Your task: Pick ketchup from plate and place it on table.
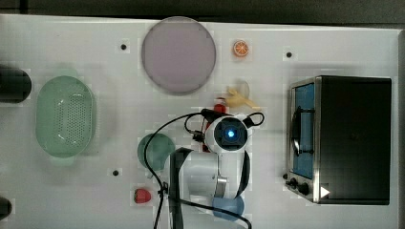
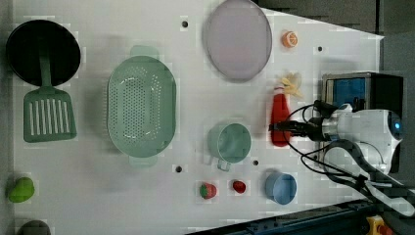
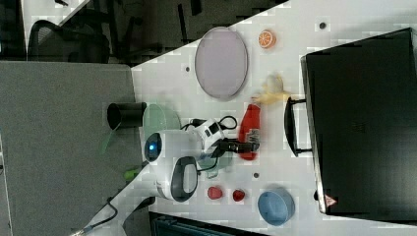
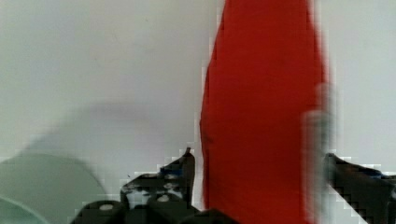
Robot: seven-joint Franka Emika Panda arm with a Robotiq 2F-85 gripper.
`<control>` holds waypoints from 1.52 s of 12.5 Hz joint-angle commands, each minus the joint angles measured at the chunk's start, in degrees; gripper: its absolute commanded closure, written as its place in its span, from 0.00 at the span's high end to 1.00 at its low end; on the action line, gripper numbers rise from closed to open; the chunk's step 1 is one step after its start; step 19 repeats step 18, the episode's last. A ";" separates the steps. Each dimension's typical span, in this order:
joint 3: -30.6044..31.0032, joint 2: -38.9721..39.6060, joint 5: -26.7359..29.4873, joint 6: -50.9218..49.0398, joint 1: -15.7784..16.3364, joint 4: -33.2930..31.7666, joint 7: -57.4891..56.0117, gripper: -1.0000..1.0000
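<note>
Ketchup off the plate, claw open above it.

I see the gripper [image 4: 259, 161] open above the ketchup [image 2: 280, 120], one finger on each side of the red body (wrist view), over the table [image 2: 147, 196] between the bare plate [image 2: 238, 39] and a blue cup [image 2: 281, 187].

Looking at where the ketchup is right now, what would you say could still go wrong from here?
The ketchup is off the plate, released from the gripper fingers, on the table.

1. The banana-like toy lies right by the bottle's cap end; the bottle rolling could nudge it.
2. The green cup sits beside the gripper; pulling back that way might clip it.
3. The bottle is tall and narrow, so lying on its side it may roll.
</note>
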 commanded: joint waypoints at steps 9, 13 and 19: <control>1.12 -23.78 0.11 -19.11 -0.17 9.11 28.59 1.00; 1.24 -29.81 0.00 -38.49 -0.17 19.01 37.44 1.00; 1.47 -30.44 -0.12 -52.32 -0.17 25.85 37.44 1.00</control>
